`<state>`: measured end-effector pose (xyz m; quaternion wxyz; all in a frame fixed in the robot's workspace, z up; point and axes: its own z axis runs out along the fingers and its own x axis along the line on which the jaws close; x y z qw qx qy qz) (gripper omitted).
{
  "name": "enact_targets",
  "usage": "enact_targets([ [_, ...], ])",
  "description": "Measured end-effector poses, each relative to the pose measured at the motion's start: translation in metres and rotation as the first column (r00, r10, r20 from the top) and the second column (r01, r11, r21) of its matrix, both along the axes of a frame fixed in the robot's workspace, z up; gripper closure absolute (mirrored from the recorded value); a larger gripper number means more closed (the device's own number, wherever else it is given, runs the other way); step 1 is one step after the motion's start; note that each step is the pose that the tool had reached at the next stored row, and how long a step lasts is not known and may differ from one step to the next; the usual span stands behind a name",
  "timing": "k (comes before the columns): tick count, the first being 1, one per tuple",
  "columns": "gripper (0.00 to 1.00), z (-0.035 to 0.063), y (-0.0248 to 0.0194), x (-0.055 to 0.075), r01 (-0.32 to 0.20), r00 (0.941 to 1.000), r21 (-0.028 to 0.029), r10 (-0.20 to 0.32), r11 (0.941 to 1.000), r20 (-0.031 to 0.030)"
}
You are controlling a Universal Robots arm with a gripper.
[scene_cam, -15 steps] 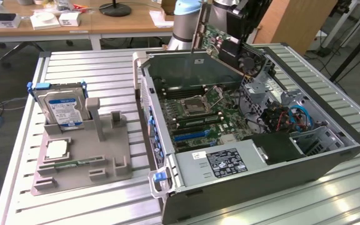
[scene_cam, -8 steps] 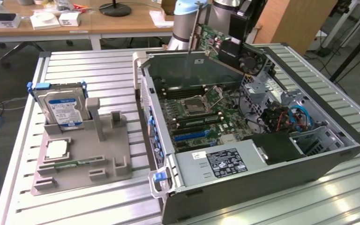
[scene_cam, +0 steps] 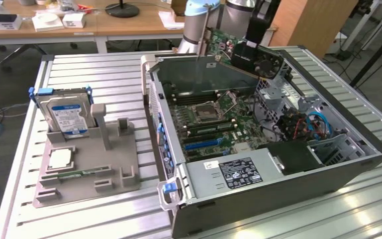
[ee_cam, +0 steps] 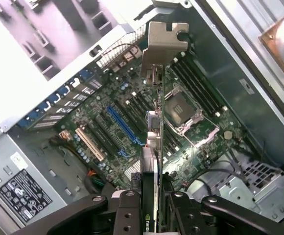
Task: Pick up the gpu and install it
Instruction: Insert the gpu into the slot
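Closest to the lens, the black jaws, pressed together on the gpu (ee_cam: pixel 159 147) from both flat sides, with a green logo on the card's edge right between them. Seen edge-on here, as one thin line, with the grey metal bracket (ee_cam: pixel 164 44) at the end far from the jaws. Held in the air above the motherboard (ee_cam: pixel 107 105), touching no slot. Under the card, the long blue slot (ee_cam: pixel 125 125) on one side and the open CPU socket (ee_cam: pixel 181 110) on the other. Next to the socket, a row of black memory slots (ee_cam: pixel 198 85).

In the exterior view, the same card hanging tilted over the back part of the open computer case (scene_cam: pixel 350 164), just below the robot arm (scene_cam: pixel 198 20), with the round black fan (scene_cam: pixel 268 62) turned toward the camera. Case lying on its side on the slatted metal counter (scene_cam: pixel 98 74). Inside, near the front corner, a grey power supply (scene_cam: pixel 234 172) with a black label, and some blue cables (scene_cam: pixel 318 124) toward the exterior view's right.

At the exterior view's left of the case, a grey holder (scene_cam: pixel 88 167) on the counter. Standing upright in it, a hard drive (scene_cam: pixel 65 117) with blue-white label. Lying flat in it, a square silver chip (scene_cam: pixel 59 158) and, just beside, a narrow green memory stick (scene_cam: pixel 78 174).
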<state>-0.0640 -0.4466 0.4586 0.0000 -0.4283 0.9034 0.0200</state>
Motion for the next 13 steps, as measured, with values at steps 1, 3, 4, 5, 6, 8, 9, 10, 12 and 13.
enact_targets([
  [1,0.74,-0.0001,0.0000,0.0000,-0.017,0.9999,0.0000,0.017,0.9999,0.0000],
  [3,0.74,-0.0002,0.0000,0.0000,-0.052,0.9987,0.0000,0.052,0.9987,0.0000],
  [4,0.74,-0.0002,0.0000,0.0000,-0.069,0.9976,0.0000,0.069,0.9976,0.0000],
  [5,0.74,-0.0003,0.0000,0.0000,-0.086,0.9963,0.0000,0.086,0.9963,0.0000],
  [6,0.74,-0.0004,0.0000,0.0000,-0.105,0.9945,0.0001,0.105,0.9945,0.0000],
  [8,0.74,-0.0005,0.0000,0.0000,-0.139,0.9902,0.0000,0.139,0.9902,0.0000],
  [9,0.74,-0.0006,0.0000,0.0000,-0.156,0.9877,0.0000,0.156,0.9877,0.0000],
  [10,0.74,-0.0006,0.0000,0.0000,-0.174,0.9848,-0.0001,0.174,0.9848,0.0000],
  [12,0.74,-0.0008,0.0000,0.0000,-0.209,0.9779,0.0000,0.209,0.9779,0.0000],
  [13,0.74,-0.0009,0.0000,0.0000,-0.227,0.9740,0.0000,0.227,0.9740,0.0000],
])
